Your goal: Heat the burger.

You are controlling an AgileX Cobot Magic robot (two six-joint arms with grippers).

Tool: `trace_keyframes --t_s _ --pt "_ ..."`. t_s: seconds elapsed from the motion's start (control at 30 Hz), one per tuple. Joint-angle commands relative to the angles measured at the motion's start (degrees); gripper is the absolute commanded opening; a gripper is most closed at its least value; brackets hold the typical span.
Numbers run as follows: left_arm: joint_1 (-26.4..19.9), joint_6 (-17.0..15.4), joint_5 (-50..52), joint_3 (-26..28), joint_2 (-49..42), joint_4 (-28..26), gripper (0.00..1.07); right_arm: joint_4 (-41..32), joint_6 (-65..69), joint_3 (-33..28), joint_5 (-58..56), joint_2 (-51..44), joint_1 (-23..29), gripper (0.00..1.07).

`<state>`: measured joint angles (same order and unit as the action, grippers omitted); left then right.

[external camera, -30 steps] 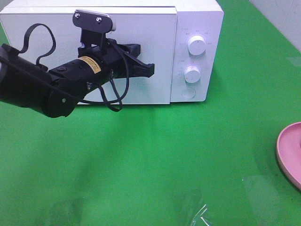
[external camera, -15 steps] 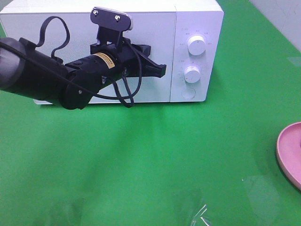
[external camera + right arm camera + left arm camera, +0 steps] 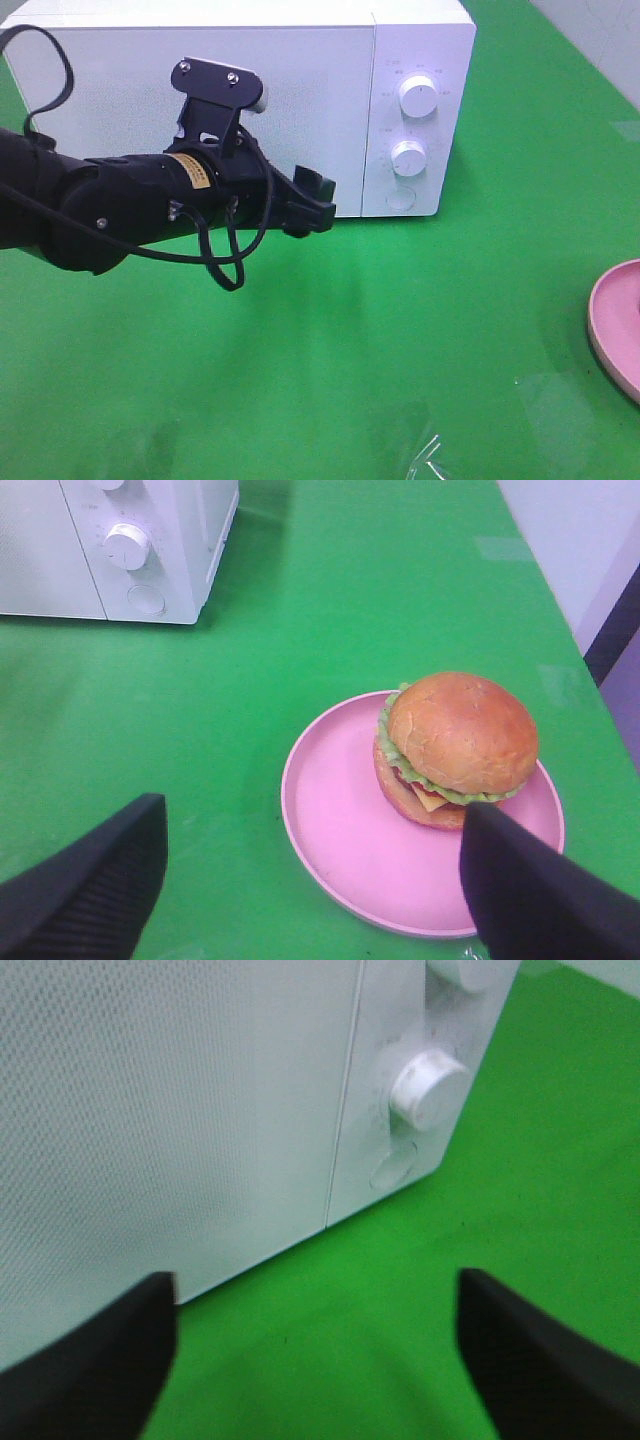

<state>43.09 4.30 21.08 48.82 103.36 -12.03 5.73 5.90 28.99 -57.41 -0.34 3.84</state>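
The burger (image 3: 455, 745), with a tan domed bun and a lettuce edge, sits on the far side of a pink plate (image 3: 350, 850) in the right wrist view. My right gripper (image 3: 310, 900) hovers open just short of the plate, holding nothing. In the high view only the plate's rim (image 3: 615, 330) shows at the right edge; the burger and the right gripper are out of that frame. My left gripper (image 3: 308, 205) is open and empty, low in front of the shut door of the white microwave (image 3: 200, 90). In the left wrist view its fingers (image 3: 90, 1360) stand wide apart before the door's lower right corner (image 3: 330, 1210).
The microwave's panel carries two white knobs (image 3: 417, 95) (image 3: 408, 157) and a round button (image 3: 400, 197). A crumpled clear film (image 3: 430, 462) lies near the front edge of the green table (image 3: 400, 330). The table's right edge (image 3: 560, 610) runs close beside the plate.
The left arm has dropped from the middle of the door to its lower edge and pulled back a little to the left. Its gripper, open before, still stands open.
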Motion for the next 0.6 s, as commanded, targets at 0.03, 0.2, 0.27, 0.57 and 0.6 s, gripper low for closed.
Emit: trace_keyframes --t_s 0.03,0.2,0.27,0.57,0.6 --pt "0.3 0.2 -9.0 -0.7 -3.2 -0.2 0.99 -0.1 -0.5 -0.1 0.1 -1.3 -0.4 0.76" --pt "0.3 0.2 -19.7 -0.7 -6.2 -0.1 0.99 -0.1 -0.5 -0.1 0.1 -1.3 -0.4 0.76" --pt "0.2 0.2 -23.3 -0.7 -7.6 0.9 0.99 -0.1 -0.5 -0.1 0.1 -1.3 -0.4 0.76" --pt "-0.4 0.0 -47.0 -0.7 -13.6 6.3 0.99 -0.1 -0.5 -0.1 0.1 -1.3 -0.4 0.76" --pt "-0.4 0.0 -47.0 -0.7 -13.6 6.3 0.99 -0.1 -0.5 -0.1 0.1 -1.3 -0.4 0.76"
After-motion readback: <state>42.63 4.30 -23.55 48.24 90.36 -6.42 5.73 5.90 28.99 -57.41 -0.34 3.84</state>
